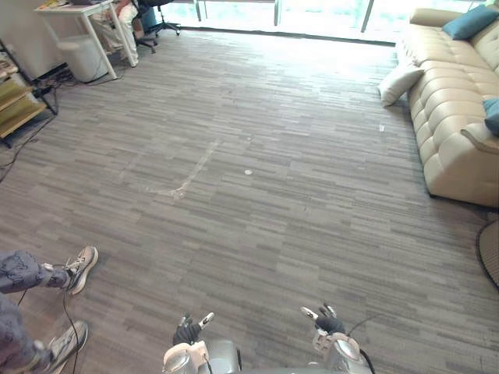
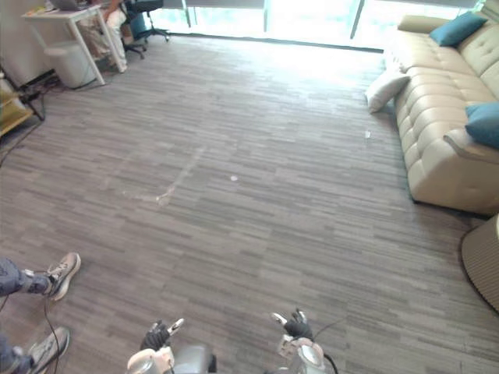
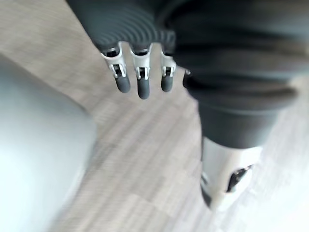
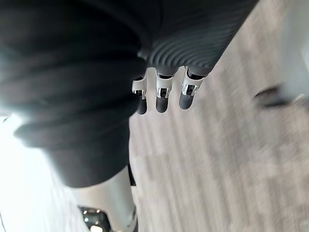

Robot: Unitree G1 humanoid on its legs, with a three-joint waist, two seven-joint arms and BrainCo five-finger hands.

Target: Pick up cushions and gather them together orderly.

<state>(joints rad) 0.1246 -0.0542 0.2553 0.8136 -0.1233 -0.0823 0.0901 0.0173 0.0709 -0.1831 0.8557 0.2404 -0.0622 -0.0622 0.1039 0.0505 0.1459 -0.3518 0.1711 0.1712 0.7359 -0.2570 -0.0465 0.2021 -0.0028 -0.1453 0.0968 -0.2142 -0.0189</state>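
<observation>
We see the left hand (image 1: 187,333) and the right hand (image 1: 328,322) low at the near edge of the head view, well above the grey floor (image 1: 257,195) and well apart from every cushion. In its own wrist view the left hand's fingers (image 3: 140,84) hang straight and relaxed with nothing in them. The right hand's fingers (image 4: 162,99) look the same in theirs, loose and empty.

The cushions all lie far off to the right, at the beige sofa (image 1: 452,93). A white cushion (image 1: 399,82) sits on the floor, leaning against the sofa's front near its far end. A teal cushion (image 1: 470,21) rests up on the sofa at that far end. A second teal cushion (image 1: 492,115) lies on the seat nearer to us, partly cut off by the edge of the view.

A person's shoes (image 1: 80,269) stand on the floor at the near left. A white worktop (image 1: 82,9) stands in the far left corner. At the right edge, near the sofa's near end, we make out a round woven thing (image 1: 490,251), perhaps a mat or a basket; we cannot tell which.
</observation>
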